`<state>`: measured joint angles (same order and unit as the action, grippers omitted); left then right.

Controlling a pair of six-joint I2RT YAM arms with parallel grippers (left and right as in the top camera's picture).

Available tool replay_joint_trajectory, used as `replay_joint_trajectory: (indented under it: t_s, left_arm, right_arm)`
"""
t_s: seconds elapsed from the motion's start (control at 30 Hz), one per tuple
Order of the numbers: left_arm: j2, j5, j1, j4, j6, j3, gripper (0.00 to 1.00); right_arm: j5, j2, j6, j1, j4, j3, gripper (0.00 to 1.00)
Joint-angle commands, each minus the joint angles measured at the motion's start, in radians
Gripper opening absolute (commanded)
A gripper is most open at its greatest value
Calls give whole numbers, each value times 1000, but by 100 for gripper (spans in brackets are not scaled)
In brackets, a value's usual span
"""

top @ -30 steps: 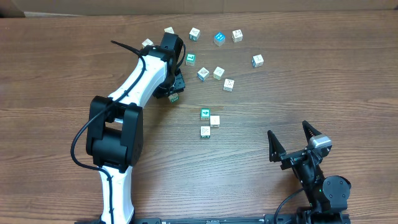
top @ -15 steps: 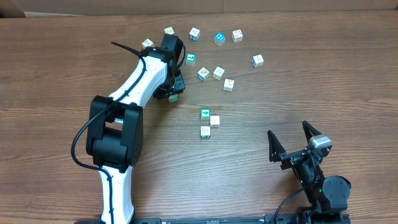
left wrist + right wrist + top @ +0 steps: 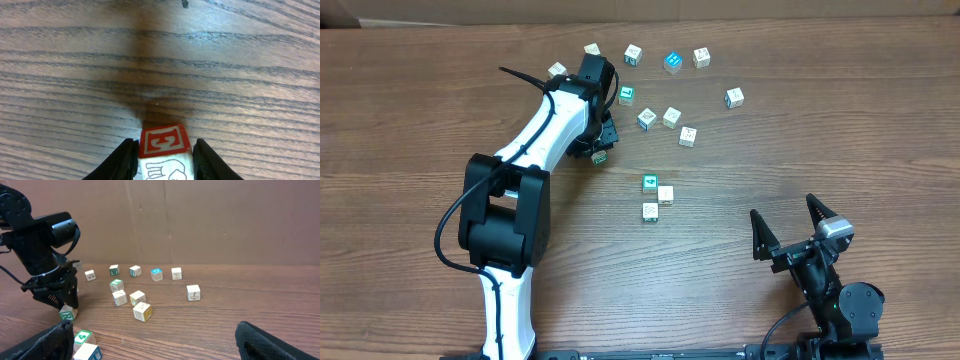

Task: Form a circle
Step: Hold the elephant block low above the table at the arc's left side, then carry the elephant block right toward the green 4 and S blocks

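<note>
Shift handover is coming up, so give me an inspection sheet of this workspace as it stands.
Surface: wood-grain table.
Job's things: small cubes scattered, no circle formed; a trio lies close together mid-table.
Clutter: nothing seen.
Grippers: left gripper has its jaws flanking a red-lettered cube, grip unclear; right gripper open, away from the cubes.
Cables: black cable loops beside the left arm.
Surroundings: brown cardboard wall behind.
</note>
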<state>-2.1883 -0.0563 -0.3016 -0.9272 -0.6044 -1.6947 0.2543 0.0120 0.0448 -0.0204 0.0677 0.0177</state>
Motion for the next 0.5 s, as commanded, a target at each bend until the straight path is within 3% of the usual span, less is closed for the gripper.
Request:
replay_joint_trajectory:
  t_s: [0.0, 0.47]
  left_arm:
    - [-15, 4, -6, 1, -12, 13, 32]
    - [-15, 4, -5, 5, -12, 13, 33]
  right_arm:
    - [-7, -9, -5, 3, -6, -10, 100]
    - [-7, -9, -5, 3, -6, -10, 100]
